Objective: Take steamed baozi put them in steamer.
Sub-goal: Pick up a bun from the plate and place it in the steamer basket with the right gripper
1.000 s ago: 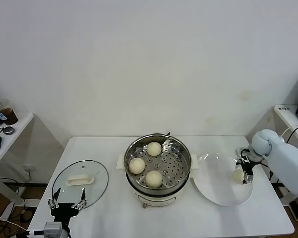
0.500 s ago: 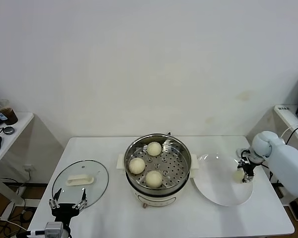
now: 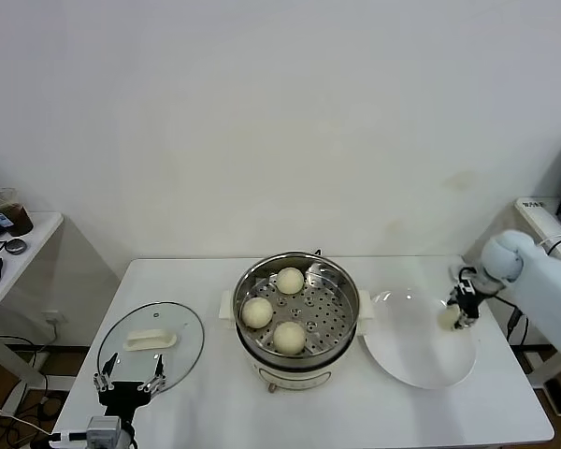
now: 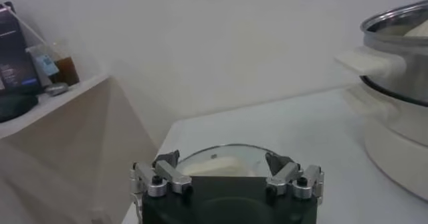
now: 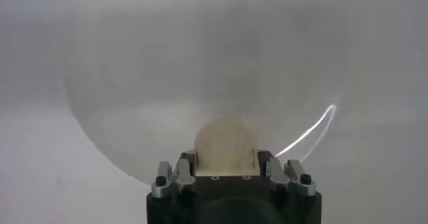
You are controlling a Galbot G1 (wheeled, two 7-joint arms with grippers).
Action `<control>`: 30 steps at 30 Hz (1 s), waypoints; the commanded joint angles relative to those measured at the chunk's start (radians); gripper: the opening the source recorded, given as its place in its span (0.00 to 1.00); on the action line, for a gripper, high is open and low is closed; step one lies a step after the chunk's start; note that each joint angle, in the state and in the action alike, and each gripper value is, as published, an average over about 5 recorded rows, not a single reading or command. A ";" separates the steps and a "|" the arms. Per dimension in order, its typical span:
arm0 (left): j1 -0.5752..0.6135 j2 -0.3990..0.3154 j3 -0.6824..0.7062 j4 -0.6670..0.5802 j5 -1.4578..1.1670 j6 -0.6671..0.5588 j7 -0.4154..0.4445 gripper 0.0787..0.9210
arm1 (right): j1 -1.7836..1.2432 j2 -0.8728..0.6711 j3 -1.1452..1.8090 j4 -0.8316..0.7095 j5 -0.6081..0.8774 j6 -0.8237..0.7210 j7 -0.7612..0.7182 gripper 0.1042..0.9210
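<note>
The steamer (image 3: 297,346) stands mid-table with its perforated tray showing. Three baozi lie in it: one at the back (image 3: 290,280), one at the left (image 3: 257,311), one at the front (image 3: 289,336). My right gripper (image 3: 453,318) is shut on the fourth baozi (image 3: 447,317) and holds it above the right side of the white plate (image 3: 416,360). In the right wrist view the baozi (image 5: 225,145) sits between the fingers over the plate (image 5: 167,78). My left gripper (image 3: 127,383) is open and empty at the table's front left, near the glass lid (image 3: 151,341).
The steamer's side handle (image 4: 372,61) and pot (image 4: 401,105) show in the left wrist view, with the lid (image 4: 224,162) just past the fingers. A side shelf (image 3: 9,253) with a cup stands at far left. Another white surface (image 3: 542,213) stands far right.
My right gripper has lifted the baozi a little off the plate and drawn slightly back. The left arm has not moved.
</note>
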 commanded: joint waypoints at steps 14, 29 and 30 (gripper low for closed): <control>0.001 0.000 0.017 -0.041 -0.014 0.001 -0.004 0.88 | 0.843 0.240 -0.660 0.426 0.731 -0.353 0.057 0.53; 0.000 0.008 0.009 -0.032 -0.030 0.002 -0.002 0.88 | 0.656 0.355 -0.731 0.397 0.618 -0.420 0.154 0.54; -0.002 0.008 0.008 -0.028 -0.031 0.002 -0.002 0.88 | 0.639 0.354 -0.728 0.389 0.603 -0.420 0.157 0.54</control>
